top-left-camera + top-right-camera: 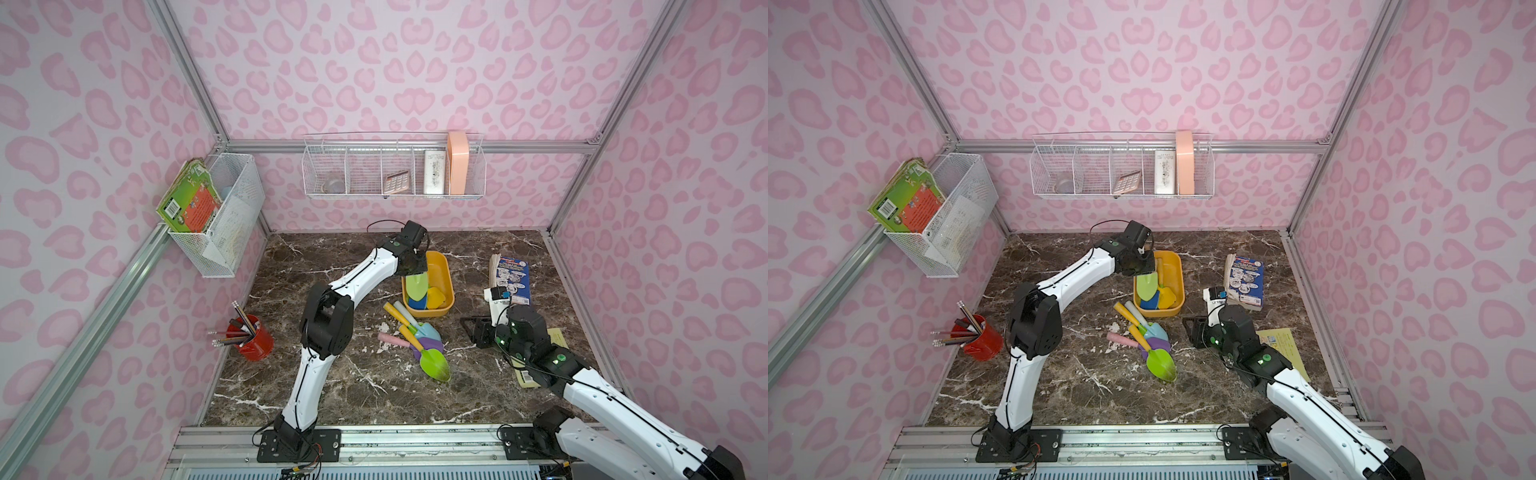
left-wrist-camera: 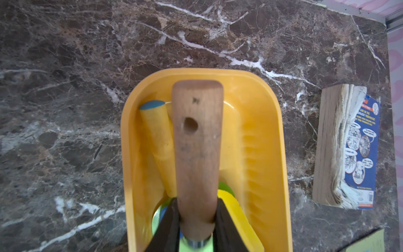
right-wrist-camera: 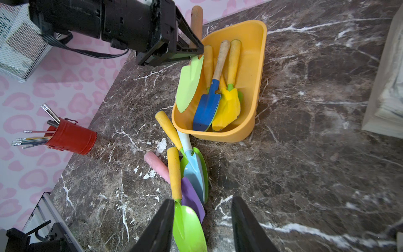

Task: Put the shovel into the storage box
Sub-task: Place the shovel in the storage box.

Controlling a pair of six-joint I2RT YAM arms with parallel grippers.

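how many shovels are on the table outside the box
4, piled beside the box: bright green, purple, light blue, and a green one underneath; another could be hidden.

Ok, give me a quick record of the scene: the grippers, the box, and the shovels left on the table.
left gripper: shut on light green shovel, by its wooden handle, above storage box
right gripper: open, empty, by lime shovel
in box: blue shovel, yellow shovel, at least one more
on table: lime shovel, purple shovel, light blue shovel, piled beside box
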